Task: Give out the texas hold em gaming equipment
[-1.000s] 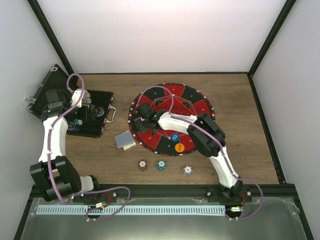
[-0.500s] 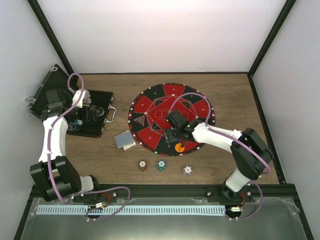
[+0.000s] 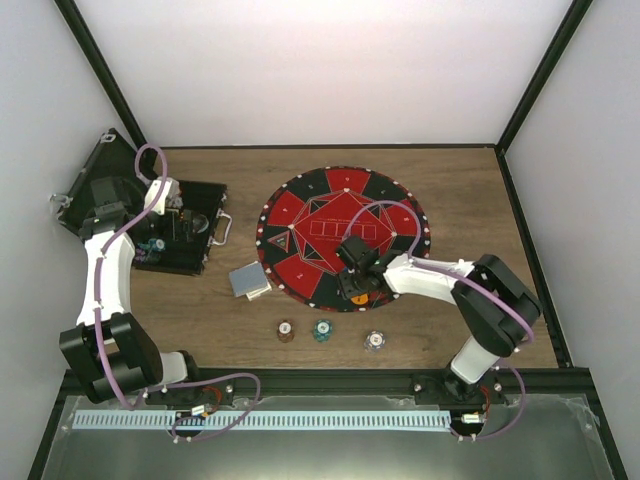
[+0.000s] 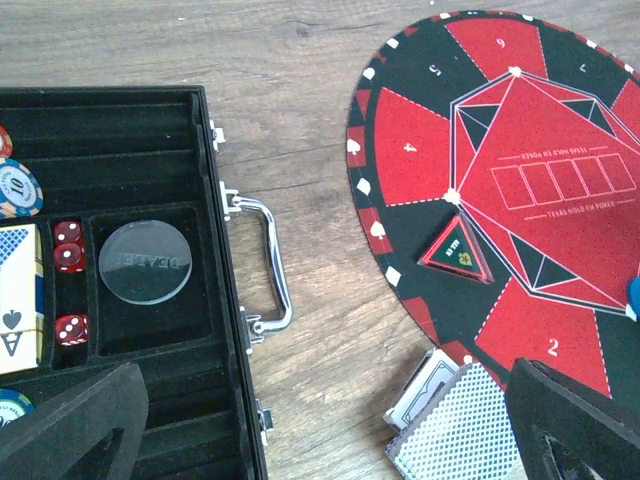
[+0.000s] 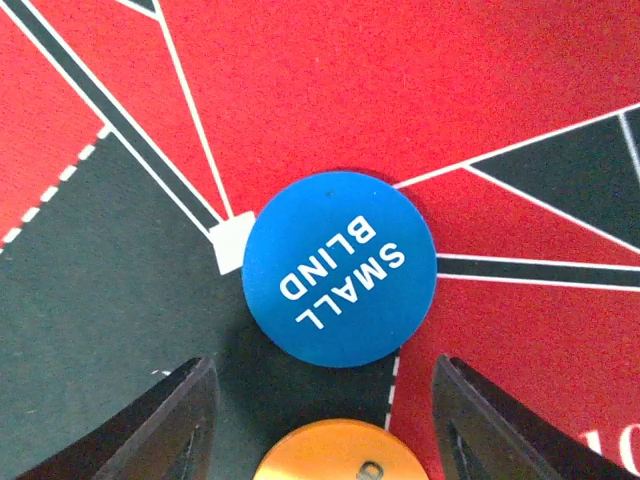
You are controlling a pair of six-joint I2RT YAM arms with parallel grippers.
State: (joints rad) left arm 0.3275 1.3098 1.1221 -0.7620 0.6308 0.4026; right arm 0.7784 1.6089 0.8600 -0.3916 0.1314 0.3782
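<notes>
Seen from above, the left arm (image 3: 105, 275) bends over an open black hinged case (image 3: 185, 245) at the left of the brown wooden surface (image 3: 480, 200). The right arm (image 3: 430, 277) reaches onto the near edge of the big round red-and-black mat (image 3: 330, 205). A small stack of grey-blue-backed playing cards (image 3: 248, 281) lies on the surface just beside the mat's left rim, between mat and case. Nearer the arm bases, three stacks of round poker chips sit in a row on the bare wood, apart from one another: a brown stack (image 3: 286, 329), a green stack (image 3: 322, 329) and a white stack (image 3: 374, 340). In the left wrist view, the left fingers (image 4: 80, 430) are spread wide with nothing between them, one over the case and the other over the cards. The case holds a clear round dealer disc (image 4: 145, 261), three red dice (image 4: 70, 258), a blue-and-white chip marked 10 (image 4: 15, 188) and a card face showing a spade ace (image 4: 18, 310). A small green triangular marker (image 4: 458, 250) rests on the mat. In the right wrist view, the right fingers (image 5: 150, 430) are also released, parted on either side of an orange round chip (image 5: 335, 452) at the frame's bottom edge. Near it but apart, a blue round chip printed SMALL BLIND (image 5: 340, 268) lies flat on the mat, ungrasped.
</notes>
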